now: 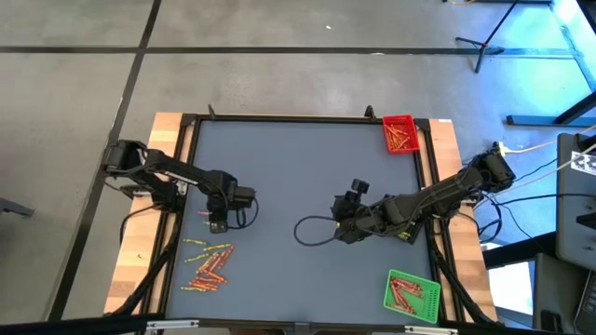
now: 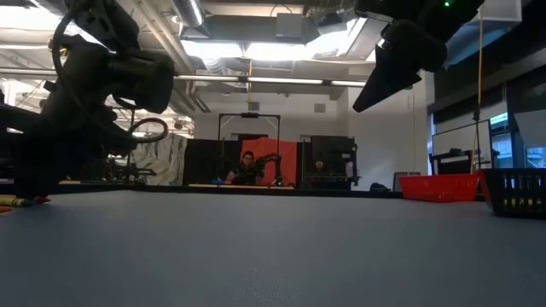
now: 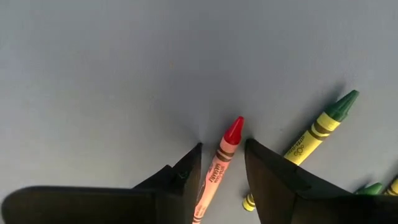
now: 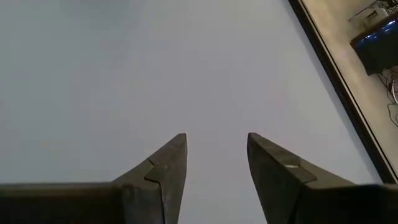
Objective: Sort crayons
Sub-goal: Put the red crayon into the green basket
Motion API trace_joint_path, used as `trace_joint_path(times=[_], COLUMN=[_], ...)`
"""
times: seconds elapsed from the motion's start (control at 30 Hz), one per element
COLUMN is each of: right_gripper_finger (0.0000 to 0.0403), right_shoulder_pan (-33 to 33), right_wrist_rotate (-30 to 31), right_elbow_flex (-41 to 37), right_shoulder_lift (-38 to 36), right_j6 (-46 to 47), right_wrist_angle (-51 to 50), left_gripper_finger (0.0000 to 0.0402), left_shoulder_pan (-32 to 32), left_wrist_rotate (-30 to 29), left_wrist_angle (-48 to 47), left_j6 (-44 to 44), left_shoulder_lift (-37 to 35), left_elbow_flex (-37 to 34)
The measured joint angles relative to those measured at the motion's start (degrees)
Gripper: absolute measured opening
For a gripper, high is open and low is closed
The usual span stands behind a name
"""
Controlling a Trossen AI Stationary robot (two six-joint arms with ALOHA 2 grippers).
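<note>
Left gripper [image 3: 222, 163], jaws parted, straddles a red paper-wrapped crayon [image 3: 219, 168]; crayon's long axis runs between fingers, no contact seen.

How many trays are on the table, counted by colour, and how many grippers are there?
Red tray: 1
Green tray: 1
Left gripper: 1
Right gripper: 1
Total: 4
The loose crayons are too many and too small to count.

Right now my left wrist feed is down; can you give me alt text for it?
A red crayon lies on the grey table between the left end effector's two open dark fingers, tip pointing away. Beside it lies a green-tipped crayon with a yellow wrapper, outside the fingers; more crayon ends peek in at the picture's edge.
</note>
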Motion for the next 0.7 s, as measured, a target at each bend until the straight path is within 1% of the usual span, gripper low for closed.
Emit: trace_joint_path(times=[0.13, 0.3, 0.4, 0.47, 0.57, 0.7], right_gripper_finger=[0.0167, 0.0167, 0.0167, 0.0167, 0.0167, 0.0168], right_shoulder_pan=[0.0, 0.0, 0.0, 0.0, 0.0, 0.0], right_wrist_rotate=[0.0, 0.0, 0.0, 0.0, 0.0, 0.07], right_elbow_flex=[0.0, 0.0, 0.0, 0.0, 0.01, 0.02], right_shoulder_lift=[-0.02, -0.02, -0.02, -0.02, -0.02, -0.04], right_j6=[0.01, -0.1, -0.53, -1.5, -1.81, -1.22], right_wrist_angle=[-0.04, -0.12, -0.02, 0.04, 0.36, 0.31], left_gripper_finger=[0.0091, 0.0039, 0.0011, 0.0005, 0.0008, 0.0007], left_shoulder_pan=[0.04, 0.24, 0.25, 0.43, 0.47, 0.5], left_wrist_rotate=[-0.2, -0.51, -0.5, -0.61, -1.18, -6.04], left_wrist_angle=[-0.08, -0.46, -0.61, -0.78, -1.02, -2.47], left_j6=[1.75, 2.44, 4.82, 5.11, 5.56, 6.03], left_shoulder_lift=[0.82, 1.13, 1.17, 1.19, 1.31, 1.33], left_elbow_flex=[0.23, 1.81, 2.39, 2.7, 3.7, 7.29])
